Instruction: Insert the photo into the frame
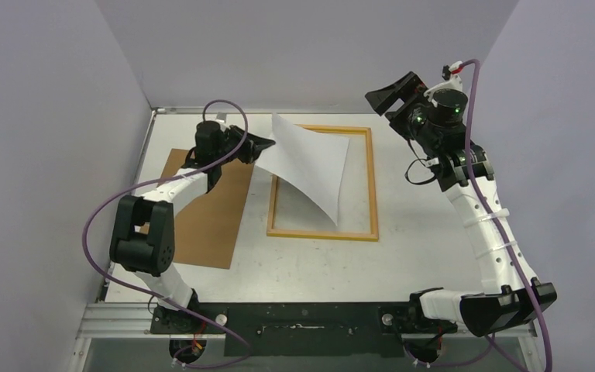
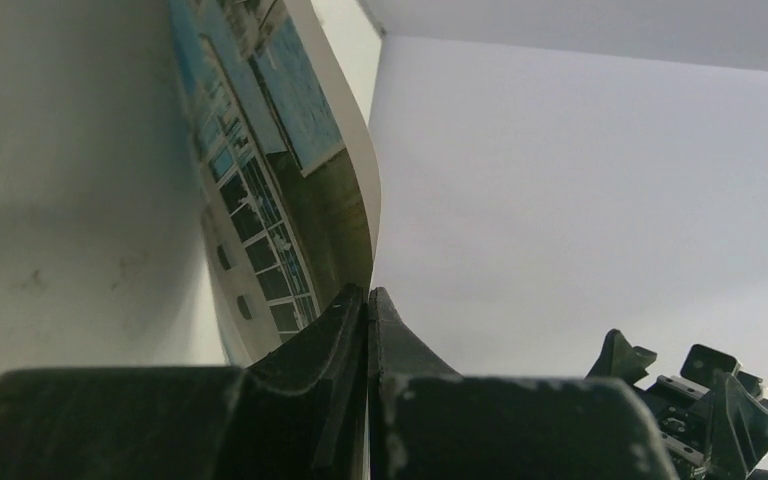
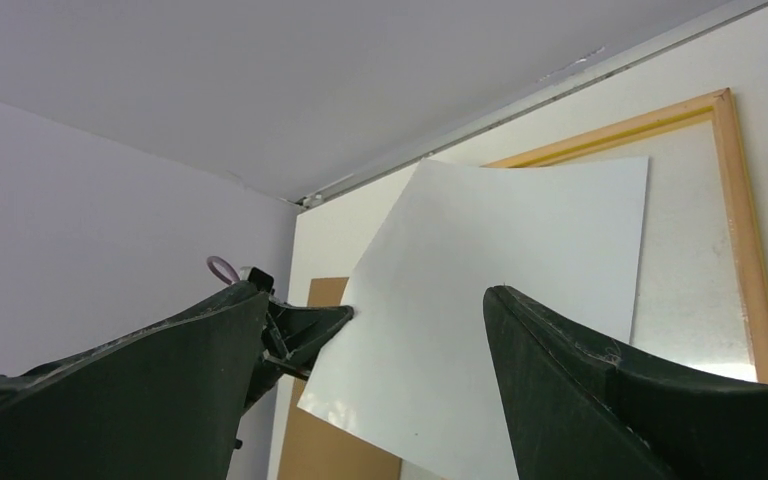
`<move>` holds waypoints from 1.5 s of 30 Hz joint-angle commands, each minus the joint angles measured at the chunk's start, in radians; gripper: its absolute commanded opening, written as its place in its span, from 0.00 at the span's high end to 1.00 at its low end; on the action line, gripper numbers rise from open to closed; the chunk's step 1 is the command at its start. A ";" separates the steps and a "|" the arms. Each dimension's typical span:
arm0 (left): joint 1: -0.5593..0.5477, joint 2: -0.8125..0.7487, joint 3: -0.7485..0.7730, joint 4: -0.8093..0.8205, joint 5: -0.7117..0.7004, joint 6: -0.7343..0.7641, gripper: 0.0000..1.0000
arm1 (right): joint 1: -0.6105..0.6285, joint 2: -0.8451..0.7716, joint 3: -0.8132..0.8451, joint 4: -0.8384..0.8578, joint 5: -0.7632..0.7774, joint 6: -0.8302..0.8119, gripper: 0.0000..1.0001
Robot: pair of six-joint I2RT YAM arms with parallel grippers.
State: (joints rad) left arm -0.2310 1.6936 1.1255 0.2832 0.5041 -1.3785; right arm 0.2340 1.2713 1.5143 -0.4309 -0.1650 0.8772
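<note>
Nearest to the arm bases lies the brown backing board (image 1: 209,217), flat on the table (image 1: 434,248) at the left and not touched by anything. Just to its right the frame (image 1: 321,232) lies flat as well, with a wood-coloured side up, which is probably its back, though the colour alone does not settle it. Above the frame the photo (image 1: 314,167) hangs slanted and bent, its white back upward and its printed building facing down. One low corner rests inside the frame opening near the near rail, and the opposite corner is lifted at the far left. The left gripper (image 2: 368,300) has its fingers pressed together on that lifted edge, so the sheet is pinched firmly between them. Farther away, beyond the far right corner of the frame, the right gripper (image 1: 393,97) is raised with its fingers spread wide and nothing between them, turned toward the photo. The step in hand seems to be the laying of the photo into the frame. The next move asks the left arm to bring the held edge down and toward the far left corner, so that the sheet flattens and its sides run parallel to the rails, and only then to let go. The free right gripper could press the low corner so it does not slide.
</note>
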 commanded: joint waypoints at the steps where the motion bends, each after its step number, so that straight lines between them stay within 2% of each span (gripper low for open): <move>1: 0.028 -0.033 -0.126 0.127 0.107 -0.041 1.00 | -0.008 -0.033 -0.019 0.007 0.021 -0.040 0.18; 9: 0.038 -0.090 -0.335 0.259 0.084 -0.050 1.00 | -0.010 -0.025 -0.072 0.003 0.011 -0.054 0.19; 14: 0.039 -0.046 -0.413 0.362 0.019 -0.039 1.00 | -0.010 -0.016 -0.120 0.003 0.001 -0.067 0.19; 18: 0.038 0.007 -0.459 0.514 -0.021 -0.122 1.00 | -0.010 -0.011 -0.162 -0.011 0.020 -0.095 0.19; 21: 0.035 0.014 -0.486 0.548 -0.073 -0.140 1.00 | -0.010 -0.006 -0.200 -0.037 0.047 -0.114 0.20; 25: 0.017 0.013 -0.491 0.550 -0.149 -0.152 1.00 | -0.012 0.000 -0.273 -0.045 0.074 -0.119 0.20; 28: -0.017 0.043 -0.450 0.544 -0.149 -0.154 1.00 | -0.015 0.012 -0.306 -0.054 0.085 -0.116 0.20; 35: -0.111 0.144 -0.434 0.639 -0.214 -0.242 1.00 | -0.026 0.038 -0.347 -0.049 0.085 -0.129 0.21; 45: -0.137 0.226 -0.434 0.753 -0.224 -0.249 1.00 | -0.051 0.096 -0.363 -0.109 0.145 -0.156 0.21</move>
State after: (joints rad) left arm -0.3611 1.9114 0.6743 0.9154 0.3107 -1.6238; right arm 0.1997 1.3338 1.1610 -0.5091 -0.0784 0.7441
